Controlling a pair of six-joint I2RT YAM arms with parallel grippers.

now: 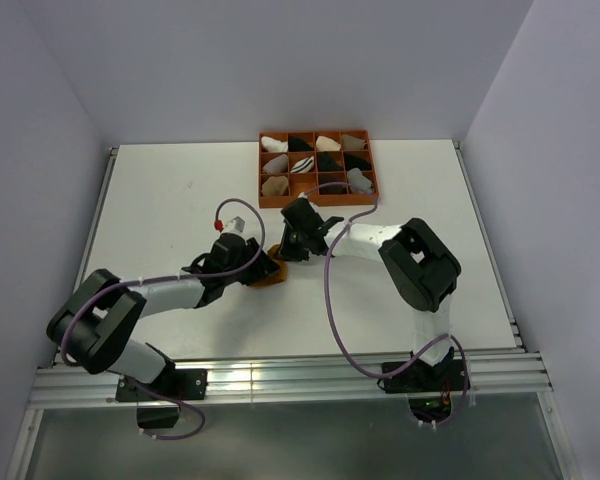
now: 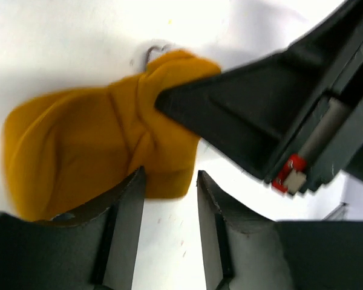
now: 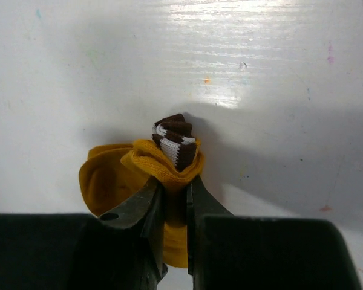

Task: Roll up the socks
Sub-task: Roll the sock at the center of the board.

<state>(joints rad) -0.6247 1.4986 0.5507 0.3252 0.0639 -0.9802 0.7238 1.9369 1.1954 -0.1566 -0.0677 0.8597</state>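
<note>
A mustard-yellow sock (image 1: 271, 273) lies bunched on the white table between my two grippers; the other socks are in the orange tray. In the right wrist view the sock (image 3: 109, 178) is gathered into a fold, and its brown-and-white striped cuff (image 3: 175, 138) sticks up past the fingertips. My right gripper (image 3: 175, 184) is shut on that gathered fabric just below the cuff. My left gripper (image 2: 169, 175) is open, its fingers apart over bare table. The sock's (image 2: 91, 145) near edge reaches the left finger. The right gripper's dark body (image 2: 260, 115) presses into the sock from the right.
An orange compartment tray (image 1: 318, 204) stands just behind the grippers. It holds small white, black, beige and grey sock bundles. White walls enclose the table on three sides. The arms' cables loop over the table near both elbows.
</note>
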